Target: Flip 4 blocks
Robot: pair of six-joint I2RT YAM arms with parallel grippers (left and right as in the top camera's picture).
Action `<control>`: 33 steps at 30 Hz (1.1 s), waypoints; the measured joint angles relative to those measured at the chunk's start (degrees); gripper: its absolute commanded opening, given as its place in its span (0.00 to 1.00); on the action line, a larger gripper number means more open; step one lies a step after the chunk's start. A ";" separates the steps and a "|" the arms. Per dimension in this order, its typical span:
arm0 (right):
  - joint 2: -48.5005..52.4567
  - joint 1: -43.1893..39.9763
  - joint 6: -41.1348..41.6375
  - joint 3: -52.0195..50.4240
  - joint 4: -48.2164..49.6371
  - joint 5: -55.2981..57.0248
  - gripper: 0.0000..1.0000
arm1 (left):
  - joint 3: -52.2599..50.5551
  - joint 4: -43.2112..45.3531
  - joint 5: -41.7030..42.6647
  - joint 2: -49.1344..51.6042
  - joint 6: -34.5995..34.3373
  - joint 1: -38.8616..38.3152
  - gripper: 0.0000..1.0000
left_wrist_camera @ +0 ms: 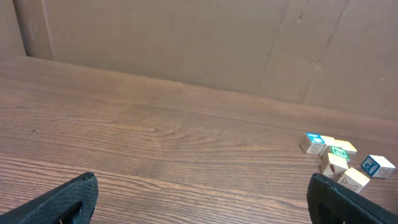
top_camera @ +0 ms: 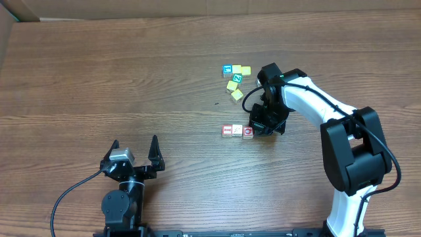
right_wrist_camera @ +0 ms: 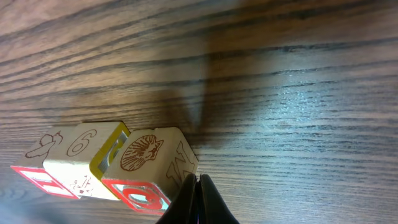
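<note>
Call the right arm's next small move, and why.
Probably push the shut right gripper sideways against the end block to slide it snug against the row. Its closed tips sit right at that block's edge, at the end of the row, and nothing is gripped.

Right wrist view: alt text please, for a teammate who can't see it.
The shut right gripper points at the lower corner of a wooden block with a red-framed face, a shell picture and a W. More blocks line up beside it on the wood-grain table.
</note>
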 measured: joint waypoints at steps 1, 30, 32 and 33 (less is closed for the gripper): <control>0.00 0.02 0.15 0.00 0.17 -0.02 0.04 | 0.00 -0.02 0.00 0.00 0.00 0.00 1.00; 0.00 -0.35 -0.87 3.48 -3.69 1.51 0.04 | 0.00 0.00 0.00 0.00 0.00 0.00 1.00; -0.20 0.15 -2.62 3.48 -4.92 2.19 0.04 | 0.00 -0.02 0.00 0.00 0.00 0.00 1.00; -0.48 0.46 -3.43 3.48 -5.64 2.49 0.04 | 0.00 0.00 0.00 0.00 0.00 0.00 1.00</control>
